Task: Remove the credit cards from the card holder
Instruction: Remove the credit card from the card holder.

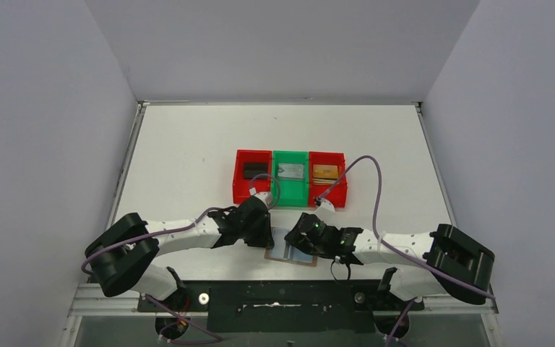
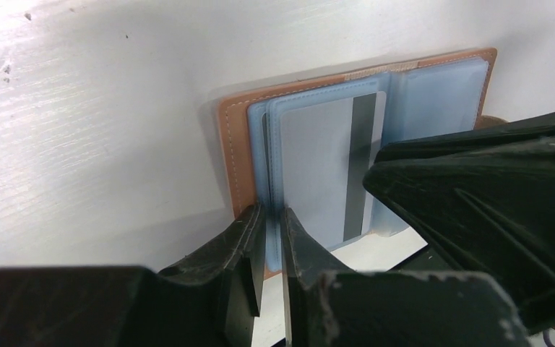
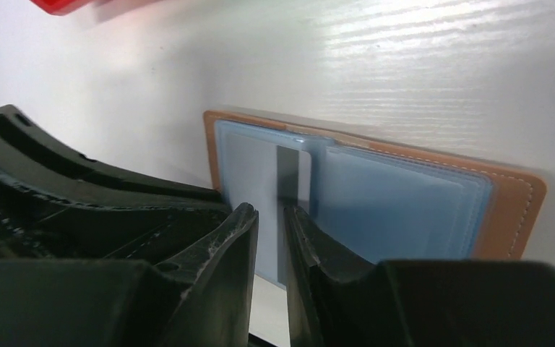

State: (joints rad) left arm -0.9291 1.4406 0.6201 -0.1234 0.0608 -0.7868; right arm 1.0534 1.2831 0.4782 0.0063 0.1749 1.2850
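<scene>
step: card extraction. tan leather card holder lies open on white table betw. arms. left gripper pinches its blue sleeve edge; right gripper jaws slightly apart at silver-grey striped card. next we nip card, slide out.

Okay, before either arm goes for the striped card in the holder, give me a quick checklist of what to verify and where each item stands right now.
1. Holder lying open on the table: ok.
2. Striped card seated in its sleeve, in plain view: ok.
3. Left tool at the sleeve's edge, firm hold on it: cannot tell.
4. Right tool lined up with the card's stripe: ok.
5. Right tool actually gripping the card: not yet.
6. Tools apart from each other: ok, though close.
</scene>
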